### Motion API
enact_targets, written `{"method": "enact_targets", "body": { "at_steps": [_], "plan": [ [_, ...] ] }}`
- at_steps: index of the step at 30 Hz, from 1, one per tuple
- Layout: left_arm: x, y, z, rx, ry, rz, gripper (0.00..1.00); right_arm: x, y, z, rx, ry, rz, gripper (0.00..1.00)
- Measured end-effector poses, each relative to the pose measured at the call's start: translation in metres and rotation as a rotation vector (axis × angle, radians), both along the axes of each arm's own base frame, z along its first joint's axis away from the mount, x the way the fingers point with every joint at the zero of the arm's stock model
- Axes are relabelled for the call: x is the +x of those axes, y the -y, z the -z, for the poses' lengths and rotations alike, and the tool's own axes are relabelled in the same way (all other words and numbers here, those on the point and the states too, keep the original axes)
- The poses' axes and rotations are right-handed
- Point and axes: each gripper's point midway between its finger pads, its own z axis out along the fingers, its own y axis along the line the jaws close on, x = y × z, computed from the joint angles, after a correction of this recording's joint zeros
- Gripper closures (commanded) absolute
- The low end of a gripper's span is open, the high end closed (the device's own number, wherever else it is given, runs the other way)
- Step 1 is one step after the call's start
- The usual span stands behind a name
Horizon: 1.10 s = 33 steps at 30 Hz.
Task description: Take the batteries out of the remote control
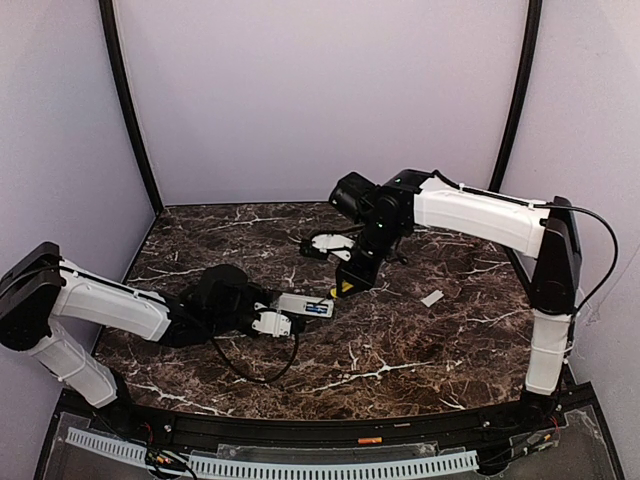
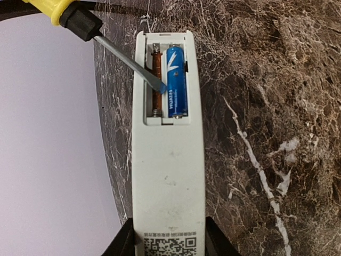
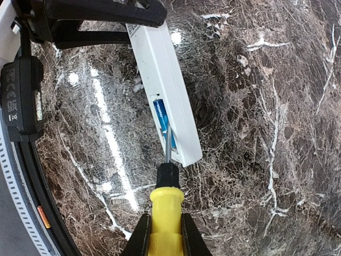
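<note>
My left gripper [image 2: 168, 237] is shut on the code-mark end of the white remote control [image 2: 168, 176], one jaw on each long side. Its battery bay is uncovered at the far end. One blue battery [image 2: 176, 80] lies in the right slot; the left slot shows a reddish-brown strip [image 2: 156, 80], and I cannot tell what it is. My right gripper [image 3: 166, 232] is shut on a yellow-handled screwdriver [image 3: 166, 205]. The metal tip [image 2: 157, 84] rests in the bay against the battery's left side. From above, the remote control [image 1: 305, 306] sits mid-table between the two arms.
A small flat white lid piece [image 1: 432, 298] lies on the dark marble table [image 1: 400, 350], right of the remote. Pale lavender walls enclose the back and sides. A black rail [image 1: 330, 425] runs along the near edge.
</note>
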Motion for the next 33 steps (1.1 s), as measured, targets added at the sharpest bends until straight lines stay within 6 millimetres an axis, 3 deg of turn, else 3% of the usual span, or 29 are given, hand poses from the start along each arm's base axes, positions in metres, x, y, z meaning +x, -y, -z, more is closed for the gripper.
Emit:
{"method": "enact_targets", "body": {
  "at_steps": [13, 33],
  "plan": [
    [0.010, 0.000, 0.011, 0.032, 0.051, -0.022, 1.00, 0.013, 0.003, 0.015, -0.045, 0.029, 0.047, 1.00],
    [0.011, -0.002, 0.016, 0.059, 0.057, -0.025, 1.00, 0.017, 0.018, 0.027, -0.122, 0.062, 0.074, 1.00]
  ]
}}
